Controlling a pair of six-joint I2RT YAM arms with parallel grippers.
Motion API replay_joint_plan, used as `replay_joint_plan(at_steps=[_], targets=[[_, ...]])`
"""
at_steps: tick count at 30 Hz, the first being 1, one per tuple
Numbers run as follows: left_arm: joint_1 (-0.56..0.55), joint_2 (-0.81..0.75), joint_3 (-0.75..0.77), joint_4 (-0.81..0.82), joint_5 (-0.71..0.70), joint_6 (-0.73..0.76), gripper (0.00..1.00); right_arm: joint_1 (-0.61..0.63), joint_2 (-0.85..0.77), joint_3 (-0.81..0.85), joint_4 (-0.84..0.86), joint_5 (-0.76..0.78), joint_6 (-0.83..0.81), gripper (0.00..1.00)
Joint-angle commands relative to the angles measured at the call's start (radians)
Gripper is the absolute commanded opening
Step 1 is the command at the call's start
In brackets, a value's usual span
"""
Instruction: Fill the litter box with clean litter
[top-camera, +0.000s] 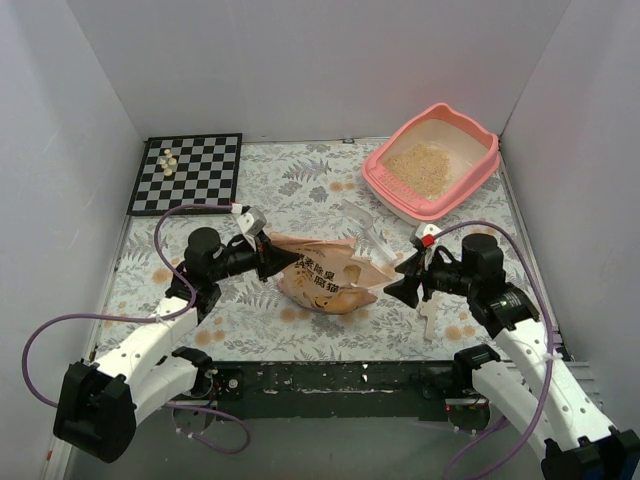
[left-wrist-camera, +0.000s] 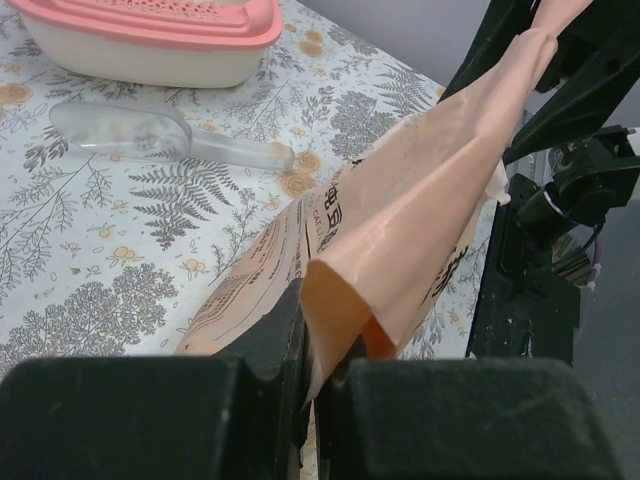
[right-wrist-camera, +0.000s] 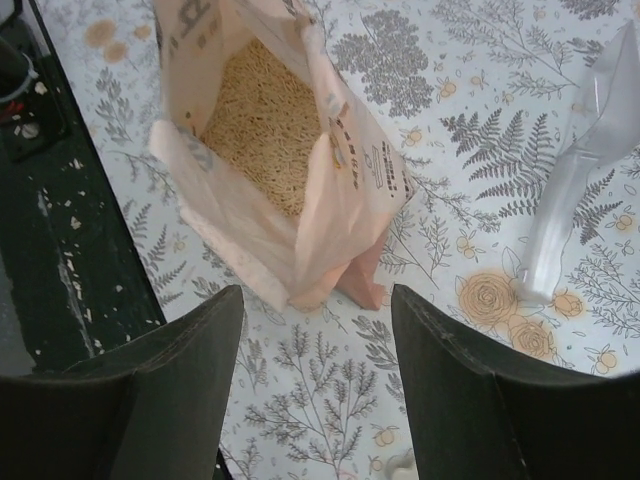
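Fern-print cloth (top-camera: 300, 190) carries litter box (top-camera: 400, 198) and bag (top-camera: 320, 280), white walls (top-camera: 300, 60) around.

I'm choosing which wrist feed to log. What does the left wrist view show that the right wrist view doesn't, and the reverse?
Left wrist only: the litter box side, and the left pincer shut on the bag at its folded edge. Right wrist only: litter inside the bag's open mouth, with the right pincer open, facing it. Both: the bag, the clear scoop and the floral tablecloth.
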Motion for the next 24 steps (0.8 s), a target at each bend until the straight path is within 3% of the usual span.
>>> replay_joint_plan(at_steps=[1,2,4,5,8,11,17,24], targets=[[0.009,-0.044,-0.003,0.024,-0.090,-0.059,0.00,0.000,0.070,-0.045,0.109,-0.039,-0.142,0.69],[0.010,-0.045,-0.003,0.015,-0.098,-0.064,0.00,0.000,0.075,-0.056,0.138,-0.054,-0.151,0.79],[0.010,-0.050,-0.004,0.009,-0.121,-0.069,0.00,0.000,0.067,-0.106,0.262,-0.099,-0.136,0.82],[0.010,-0.056,-0.006,0.005,-0.138,-0.073,0.00,0.000,0.061,-0.131,0.319,-0.126,-0.131,0.91],[0.010,-0.065,-0.007,-0.017,-0.172,-0.079,0.00,0.001,0.058,-0.195,0.488,-0.186,-0.084,0.92],[0.010,-0.067,-0.004,-0.035,-0.181,-0.092,0.00,0.000,0.086,-0.220,0.542,-0.229,-0.065,0.92],[0.009,-0.073,-0.016,-0.069,-0.221,-0.102,0.00,0.001,0.081,-0.315,0.793,-0.202,0.062,0.92],[0.010,-0.055,-0.042,-0.046,-0.210,-0.118,0.00,0.000,0.148,-0.328,0.933,-0.223,0.119,0.91]])
